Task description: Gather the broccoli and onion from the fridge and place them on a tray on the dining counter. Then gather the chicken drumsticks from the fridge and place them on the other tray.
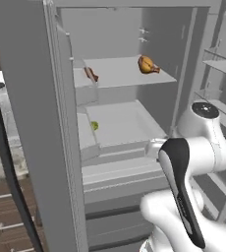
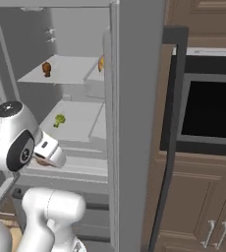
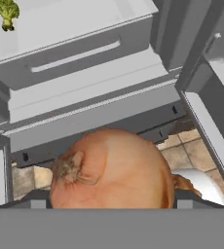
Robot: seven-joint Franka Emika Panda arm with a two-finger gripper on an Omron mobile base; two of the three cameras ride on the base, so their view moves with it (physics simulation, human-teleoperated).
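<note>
Onion (image 3: 111, 170) close up, gripped in the end effector (image 3: 111, 204), before the open fridge (image 1: 125, 74).

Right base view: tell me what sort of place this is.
A home kitchen, rendered. An open fridge holds broccoli and a drumstick on its shelves, and beside it stand a built-in oven and brown wooden cabinets.

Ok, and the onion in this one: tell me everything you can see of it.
The onion sits large and close in the hand view, right at the gripper, in front of the open fridge. It is a smooth, round, orange-brown bulb with a paler, rough stem scar facing the camera. Its lower part is cut off, so what touches it cannot be told. In the right base view a brown sliver shows behind the hand.
</note>
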